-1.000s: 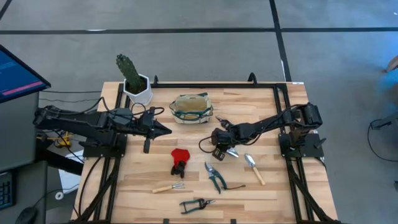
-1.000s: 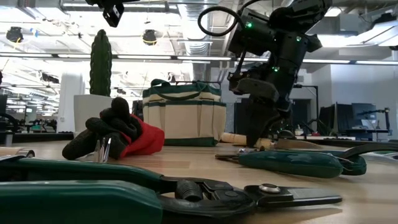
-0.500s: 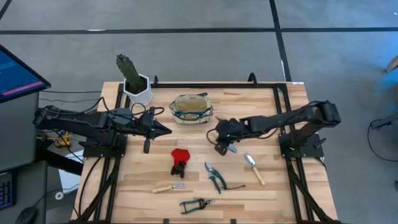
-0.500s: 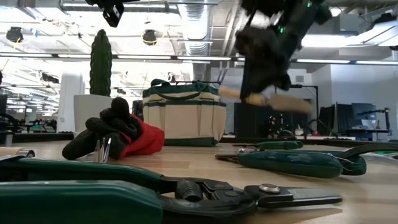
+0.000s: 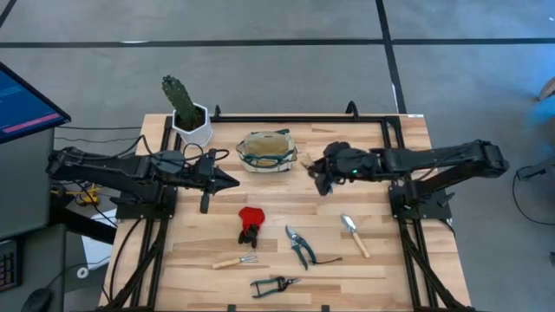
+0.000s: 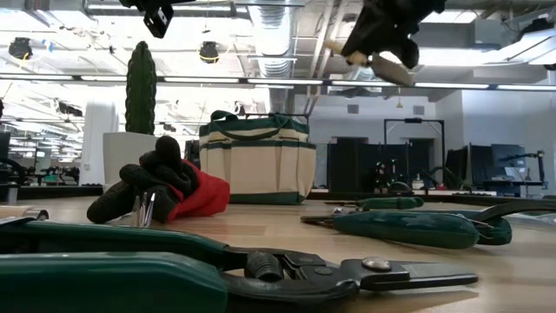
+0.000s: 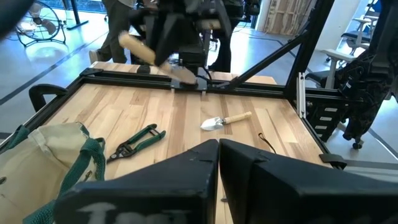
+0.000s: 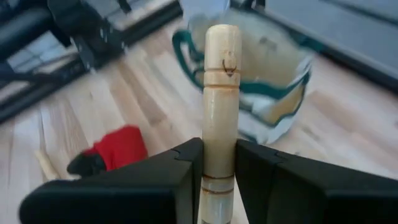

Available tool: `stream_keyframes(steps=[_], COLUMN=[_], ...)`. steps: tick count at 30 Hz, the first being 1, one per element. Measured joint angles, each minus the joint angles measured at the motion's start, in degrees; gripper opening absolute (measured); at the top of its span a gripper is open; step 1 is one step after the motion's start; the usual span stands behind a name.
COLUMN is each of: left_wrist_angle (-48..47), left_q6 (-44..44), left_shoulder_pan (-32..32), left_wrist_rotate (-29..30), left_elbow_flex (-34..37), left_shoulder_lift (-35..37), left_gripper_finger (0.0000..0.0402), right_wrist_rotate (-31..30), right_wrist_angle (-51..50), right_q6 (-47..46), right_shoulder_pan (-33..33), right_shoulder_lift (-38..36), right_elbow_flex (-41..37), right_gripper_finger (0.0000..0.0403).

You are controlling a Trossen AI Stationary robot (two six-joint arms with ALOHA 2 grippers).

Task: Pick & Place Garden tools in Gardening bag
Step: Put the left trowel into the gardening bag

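Wooden-handled trowel (image 8: 220,106) is clamped in the right gripper (image 5: 323,176), raised above the counter (image 5: 381,251) just beside the gardening bag (image 5: 267,151). Left gripper (image 5: 234,181) is closed, empty, left of the bag.

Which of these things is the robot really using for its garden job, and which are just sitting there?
For the job:
- beige canvas bag with green trim
- wooden-handled tool clamped in the right gripper
- wooden-handled metal trowel
- green-handled pruning shears
- second dark shears
- small wooden-handled rake
- red-and-black glove

Just sitting there:
- green cactus in a white pot
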State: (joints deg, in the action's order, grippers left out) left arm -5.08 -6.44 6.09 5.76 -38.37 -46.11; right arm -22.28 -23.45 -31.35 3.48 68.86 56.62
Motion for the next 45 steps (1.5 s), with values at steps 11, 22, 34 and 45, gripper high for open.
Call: stream_keyframes(steps=[11,22,34,45], left_wrist_angle=[0.02,0.0,-0.02,-1.25], left_q6=[0.0,0.15,3.23,3.65], left_shoulder_pan=[0.0,-0.07,-0.07,-0.07], left_wrist_rotate=[0.85,4.92,4.95,4.94], left_elbow_flex=[0.0,0.0,0.0,0.0], left_shoulder_lift=[0.0,-0.02,0.0,0.79], left_gripper_finger=[0.0004,0.0004,0.0004,0.0004], right_wrist_rotate=[-3.35,-3.11,3.17,14.72], right_wrist_angle=[0.96,4.38,4.15,4.09], right_q6=[4.32,11.39,22.02,27.01], right_shoulder_pan=[0.1,-2.3,-9.8,-16.08], right_shoulder_lift=[-4.57,-1.21,12.65,29.73], right_elbow_flex=[0.0,5.96,23.57,39.97], right_gripper_finger=[0.006,0.006,0.0059,0.0058])
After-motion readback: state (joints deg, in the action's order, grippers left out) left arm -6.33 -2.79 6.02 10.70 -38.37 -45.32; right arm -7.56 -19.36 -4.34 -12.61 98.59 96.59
